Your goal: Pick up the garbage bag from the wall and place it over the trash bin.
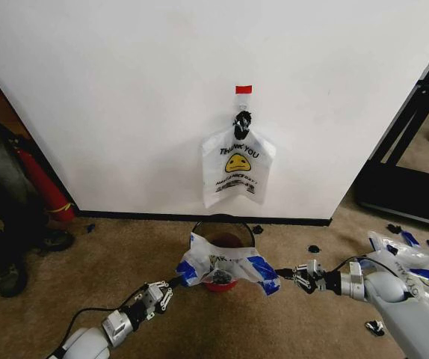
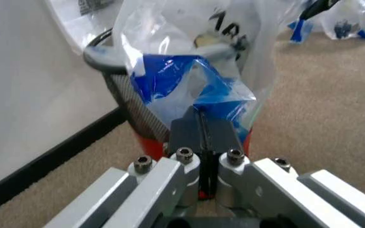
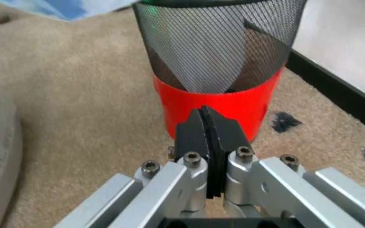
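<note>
mostly done, by the look of it: the garbage bag (image 1: 226, 263) lies draped over the trash bin (image 1: 223, 224) below the wall (image 1: 125, 90), though not spread round the rim. left gripper (image 1: 171, 285) is clenched on its blue edge; right gripper (image 1: 280, 273), jaws closed and apparently empty, sits beside it.

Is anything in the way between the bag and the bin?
Nothing visible. The garbage bag already lies draped over the trash bin, with the left gripper and right gripper at its two sides.
</note>
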Controlling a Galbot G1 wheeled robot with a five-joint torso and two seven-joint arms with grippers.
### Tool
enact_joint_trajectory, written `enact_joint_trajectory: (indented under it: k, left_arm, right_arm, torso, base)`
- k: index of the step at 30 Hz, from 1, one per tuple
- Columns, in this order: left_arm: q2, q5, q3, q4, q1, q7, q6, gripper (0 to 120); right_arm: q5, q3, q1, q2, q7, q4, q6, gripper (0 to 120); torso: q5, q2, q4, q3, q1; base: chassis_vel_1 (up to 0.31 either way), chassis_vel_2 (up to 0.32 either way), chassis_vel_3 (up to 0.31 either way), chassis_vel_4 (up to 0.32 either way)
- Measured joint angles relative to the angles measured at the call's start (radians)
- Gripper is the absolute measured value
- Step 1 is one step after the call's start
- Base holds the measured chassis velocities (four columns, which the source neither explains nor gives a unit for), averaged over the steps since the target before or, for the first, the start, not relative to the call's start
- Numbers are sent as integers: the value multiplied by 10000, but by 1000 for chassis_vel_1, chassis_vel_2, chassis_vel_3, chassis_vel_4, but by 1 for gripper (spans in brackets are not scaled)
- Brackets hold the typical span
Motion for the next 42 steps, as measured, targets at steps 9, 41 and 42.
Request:
enact_joint_trajectory:
  k: [9,41,42]
  left_arm:
    - [37,-32,-93,-558,205,-105,-14,0]
    - [-116,13,-126,-291,113,-257,58,0]
    - [-112,12,-126,-290,112,-260,58,0]
  right_arm:
    - [1007,56,-220,-209,-1083,512,-52,11]
    - [378,166,-411,-232,-925,1591,2430,88]
    - [376,157,-411,-223,-936,1591,2421,86]
  torso:
    - [-1,0,-1,0,0]
    - [0,0,0,0,0]
    - [1,0,0,0,0]
  base:
    - [0,0,0,0]
    - [0,0,0,0]
    - [0,0,0,0]
